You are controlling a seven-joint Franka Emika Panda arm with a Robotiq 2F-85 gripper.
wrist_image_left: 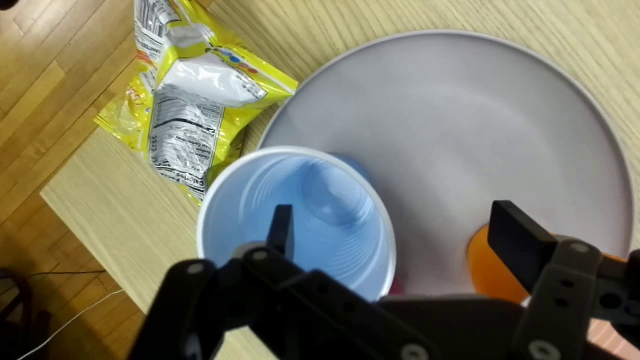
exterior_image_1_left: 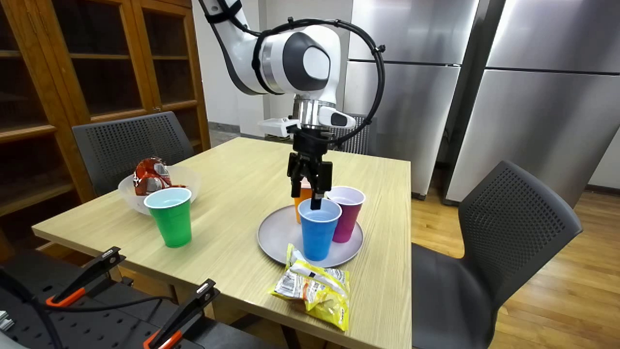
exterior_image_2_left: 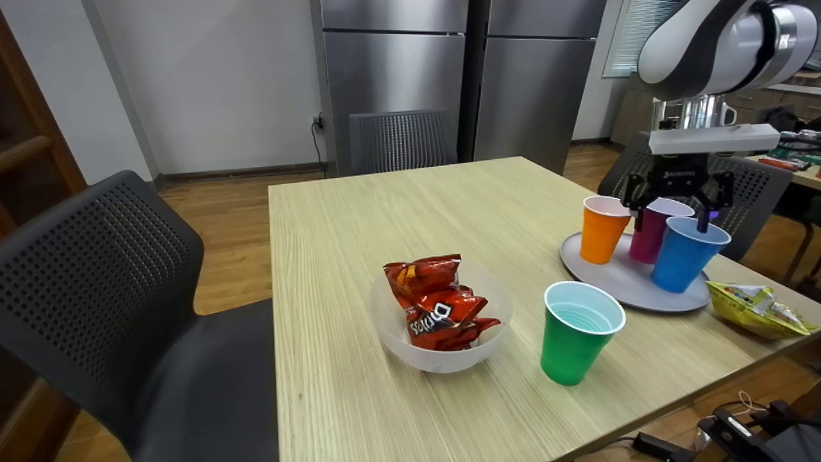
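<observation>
In an exterior view, well to the left of the fingers (exterior_image_1_left: 316, 201), a translucent bowl (exterior_image_1_left: 128, 196) is resting on the desk (exterior_image_1_left: 232, 189) with a red snack bag (exterior_image_1_left: 152, 178) sitting in it; a green cup (exterior_image_1_left: 172, 220) is standing near the bowl, also well left of the fingers; a grey plate (exterior_image_1_left: 278, 240) is lying beneath the fingers and is carrying three cups; the orange cup (exterior_image_1_left: 301, 208) is standing behind the fingers, with one of them hanging close to it; the fingers are standing wide apart and holding nothing, a broad gap showing between them in the wrist view; a yellow snack bag (exterior_image_1_left: 317, 291) is lying in front of the fingers, a corner reaching the plate's rim; the blue cup (exterior_image_1_left: 317, 237) is standing on the plate right under the other finger, whose tip is hanging at the cup's mouth; whether it is dipping below the rim, I cannot tell; the purple cup (exterior_image_1_left: 348, 218) is standing just right of the fingers; a dark chair (exterior_image_1_left: 513, 232) is standing well to their right.
</observation>
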